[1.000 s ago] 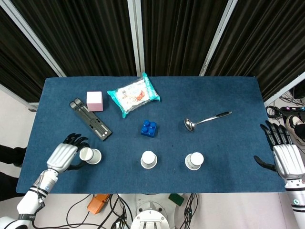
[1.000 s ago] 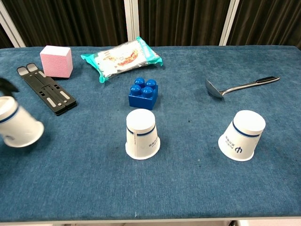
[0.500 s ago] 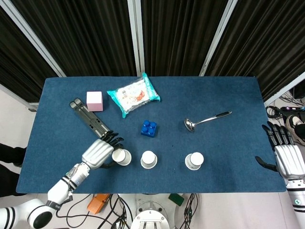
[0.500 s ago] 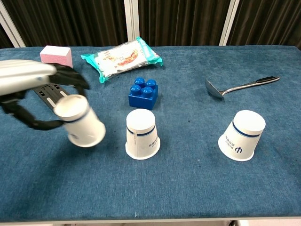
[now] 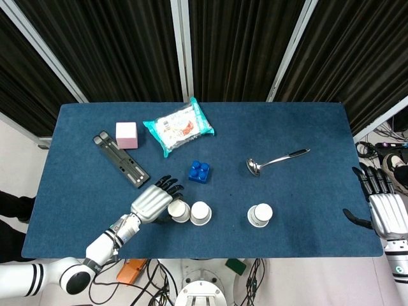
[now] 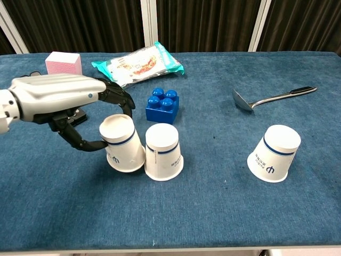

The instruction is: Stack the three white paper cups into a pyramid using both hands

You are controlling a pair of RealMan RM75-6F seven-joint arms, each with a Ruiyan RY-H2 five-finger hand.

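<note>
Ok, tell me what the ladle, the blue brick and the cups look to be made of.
Ladle: probably polished steel, going by its bright glints, with a dark handle, likely plastic.
Blue brick: glossy moulded plastic, studs on top.
Cups: matte white paper with a blue band and rolled rim; one sits in the left robot hand.
</note>
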